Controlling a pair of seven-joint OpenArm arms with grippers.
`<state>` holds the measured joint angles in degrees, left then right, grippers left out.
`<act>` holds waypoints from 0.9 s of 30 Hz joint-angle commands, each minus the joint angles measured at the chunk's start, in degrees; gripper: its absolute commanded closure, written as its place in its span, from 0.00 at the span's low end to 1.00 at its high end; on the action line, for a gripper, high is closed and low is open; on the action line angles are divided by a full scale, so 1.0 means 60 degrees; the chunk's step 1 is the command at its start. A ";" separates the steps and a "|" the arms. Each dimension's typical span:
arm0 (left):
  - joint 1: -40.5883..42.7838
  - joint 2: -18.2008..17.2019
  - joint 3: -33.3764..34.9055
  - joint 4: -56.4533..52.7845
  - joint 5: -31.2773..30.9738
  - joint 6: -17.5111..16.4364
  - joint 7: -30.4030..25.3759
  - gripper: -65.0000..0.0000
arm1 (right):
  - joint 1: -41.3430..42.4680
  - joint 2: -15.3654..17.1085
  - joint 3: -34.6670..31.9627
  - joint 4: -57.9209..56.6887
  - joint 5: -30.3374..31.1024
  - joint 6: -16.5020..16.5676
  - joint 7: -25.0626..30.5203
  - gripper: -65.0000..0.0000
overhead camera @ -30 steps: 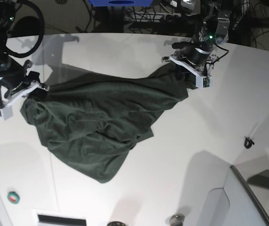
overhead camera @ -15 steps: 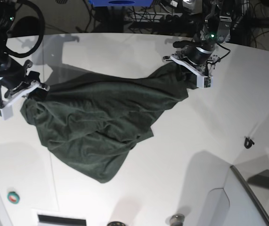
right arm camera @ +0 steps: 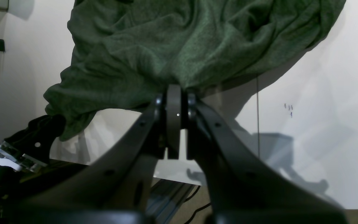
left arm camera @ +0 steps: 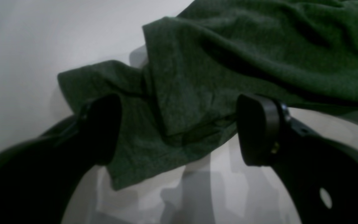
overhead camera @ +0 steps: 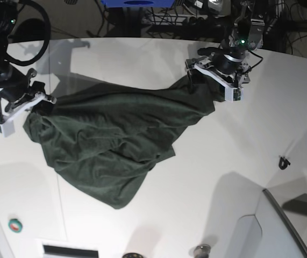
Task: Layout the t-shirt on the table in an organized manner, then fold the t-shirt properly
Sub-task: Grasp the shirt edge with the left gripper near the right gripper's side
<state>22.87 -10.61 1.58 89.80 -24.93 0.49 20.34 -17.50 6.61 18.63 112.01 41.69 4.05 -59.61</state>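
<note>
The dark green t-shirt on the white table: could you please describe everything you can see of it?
The dark green, plain, soft-looking fabric t-shirt lies crumpled and wrinkled on the smooth white table, stretched between both arms, one rounded end lying toward the near edge. The right hand is shut on a bunched edge. The left hand stands open, a folded corner lying between its fingers, ungripped.

White worktop [overhead camera: 207, 161], curved far edge, thin seam line at left. Dark green t-shirt [overhead camera: 110, 140] lies crumpled across middle-left. Small black clip-like item [overhead camera: 284, 162] near right side, well apart from shirt. Green-red round thing [overhead camera: 15, 224] at front left.
</note>
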 commanded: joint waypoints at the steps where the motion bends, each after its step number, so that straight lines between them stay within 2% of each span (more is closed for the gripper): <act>1: -0.0083 -0.0026 0.0051 0.0132 -0.0043 -0.0031 -0.0144 0.15 | 0.0066 0.0092 0.0023 0.0124 0.0121 0.0050 0.0156 1.00; 9: -0.0669 0.0106 0.0447 -0.0805 -0.0043 -0.0031 -0.0115 0.17 | 0.0066 0.0063 0.0023 0.0124 0.0121 0.0064 0.0156 1.00; 11: -0.0669 0.0120 0.0447 -0.0835 -0.0043 -0.0031 -0.0115 0.32 | 0.0066 0.0078 0.0023 0.0124 0.0121 0.0064 0.0156 1.00; 17: -0.0640 0.0120 0.0344 -0.0498 -0.0043 -0.0031 -0.0115 0.99 | 0.0066 0.0063 0.0023 0.0124 0.0121 0.0064 0.0156 1.00; 24: -0.0669 0.0032 0.0315 0.0337 -0.0014 -0.0031 -0.0086 1.00 | 0.0066 0.0092 0.0008 0.0168 0.0121 0.0064 0.0156 1.00; 27: -0.0757 -0.0495 0.0300 0.1334 -0.0043 -0.0031 0.0354 1.00 | 0.0242 0.0092 -0.0007 0.0197 0.0121 0.0064 0.0053 1.00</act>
<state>18.85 -13.08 3.84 96.95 -25.34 -0.08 23.92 -16.84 6.63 18.52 112.03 41.54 4.08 -60.31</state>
